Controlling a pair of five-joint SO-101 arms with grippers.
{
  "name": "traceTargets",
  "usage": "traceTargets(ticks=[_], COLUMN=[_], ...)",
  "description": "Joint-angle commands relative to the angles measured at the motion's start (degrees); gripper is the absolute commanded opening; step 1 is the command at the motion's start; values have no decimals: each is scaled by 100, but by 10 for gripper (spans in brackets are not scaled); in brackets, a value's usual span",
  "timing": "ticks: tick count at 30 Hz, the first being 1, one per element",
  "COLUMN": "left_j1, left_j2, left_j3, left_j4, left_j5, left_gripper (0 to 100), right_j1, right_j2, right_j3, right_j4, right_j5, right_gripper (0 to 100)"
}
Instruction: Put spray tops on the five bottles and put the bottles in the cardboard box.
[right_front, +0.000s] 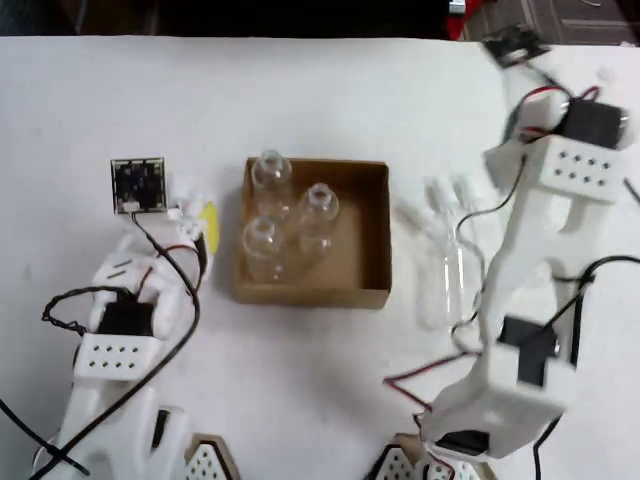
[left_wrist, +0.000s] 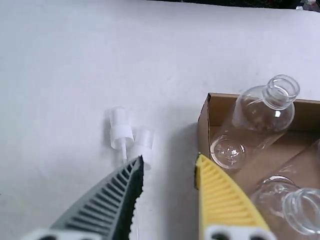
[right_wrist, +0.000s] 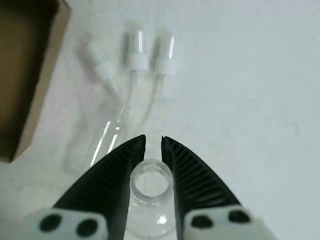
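Note:
The cardboard box (right_front: 375, 232) sits mid-table with three clear bottles (right_front: 290, 215) inside, none with a top. My left gripper (left_wrist: 168, 160) is open beside the box's left wall (left_wrist: 202, 125), low over the table. Two white spray tops (left_wrist: 120, 129) lie just past its grey finger (left_wrist: 125, 190). My right gripper (right_wrist: 153, 140) is shut on the neck of an open clear bottle (right_wrist: 150, 186), held above the table. Beyond it lie three spray tops (right_wrist: 136, 55) with long tubes and a clear bottle (right_wrist: 95, 145) on its side, right of the box.
The right arm (right_front: 540, 250) stands tall over the table's right side, with cables (right_front: 420, 385) trailing near its base. The left arm (right_front: 115, 350) lies low at the front left. Bare white table stretches behind the box.

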Motion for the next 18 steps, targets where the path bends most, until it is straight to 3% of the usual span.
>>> traceTargets(ticks=[1, 4, 10, 18], left_j1=[84, 75, 75, 75], left_j2=[-145, -145, -145, -154], left_j3=[-352, -352, -352, -360], left_j4=[9, 9, 9, 9], left_j5=[-88, -88, -88, -88], left_gripper=[164, 164, 164, 164], right_j1=[-488, -813, -1086, -1780], right_j2=[-1341, -2176, -3688, -5657], right_j3=[747, 1371, 3086, 5767], right_j4=[101, -163, -1666, -3609], right_j5=[-97, -299, -1996, -2066], right_gripper=[15, 15, 15, 15])
